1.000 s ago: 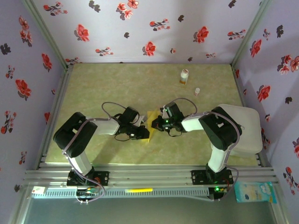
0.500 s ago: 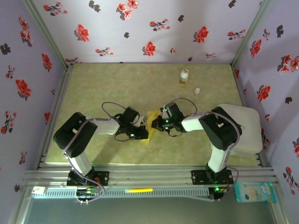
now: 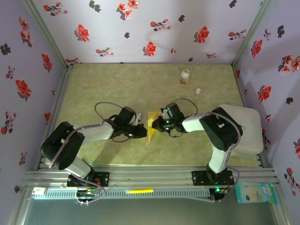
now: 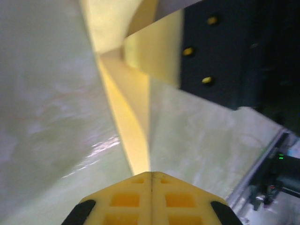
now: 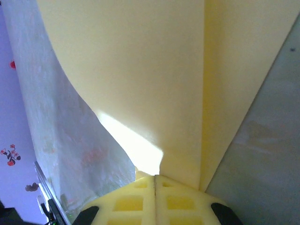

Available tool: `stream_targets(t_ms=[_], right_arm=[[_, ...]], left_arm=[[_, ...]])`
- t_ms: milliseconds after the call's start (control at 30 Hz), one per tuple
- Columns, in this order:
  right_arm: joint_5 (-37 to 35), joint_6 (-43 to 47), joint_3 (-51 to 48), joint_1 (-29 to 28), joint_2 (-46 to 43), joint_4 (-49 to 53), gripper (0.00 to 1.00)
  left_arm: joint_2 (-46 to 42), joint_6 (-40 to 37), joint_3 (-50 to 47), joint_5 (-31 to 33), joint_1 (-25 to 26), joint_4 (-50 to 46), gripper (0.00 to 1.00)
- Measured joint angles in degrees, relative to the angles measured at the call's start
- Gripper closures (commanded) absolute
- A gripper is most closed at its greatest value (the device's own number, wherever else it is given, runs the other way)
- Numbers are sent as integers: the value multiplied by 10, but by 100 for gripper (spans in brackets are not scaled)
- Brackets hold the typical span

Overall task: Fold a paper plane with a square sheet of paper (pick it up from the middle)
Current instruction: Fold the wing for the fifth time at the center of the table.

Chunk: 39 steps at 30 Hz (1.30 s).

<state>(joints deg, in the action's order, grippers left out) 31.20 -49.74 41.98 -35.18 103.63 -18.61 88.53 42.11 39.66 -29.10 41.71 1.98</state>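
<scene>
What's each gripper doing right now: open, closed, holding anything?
Left gripper: closed, holding nothing, just left of the folded yellow paper.
Right gripper: closed on the same paper's edge.

The sheet of paper lies mid-table between 2 grippers: the left gripper at its left side, the right gripper at its right. Far behind stands a bottle, with a cap nearer, to its right. A board lies at the right edge.
</scene>
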Motion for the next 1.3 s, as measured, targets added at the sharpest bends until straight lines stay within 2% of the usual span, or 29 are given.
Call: stream_targets(t_ms=[200, 433, 900, 1300], right_arm=[[0, -1, 0, 0, 1, -1, 98], [1, -4, 0, 0, 1, -2, 98], [1, -4, 0, 0, 2, -4, 98], [1, -4, 0, 0, 2, -4, 98]], left_arm=[[35, 11, 38, -44, 16, 22, 98], [88, 10, 67, -55, 31, 25, 98], [118, -40, 90, -2, 38, -45, 99], [118, -55, 89, 22, 38, -59, 100]])
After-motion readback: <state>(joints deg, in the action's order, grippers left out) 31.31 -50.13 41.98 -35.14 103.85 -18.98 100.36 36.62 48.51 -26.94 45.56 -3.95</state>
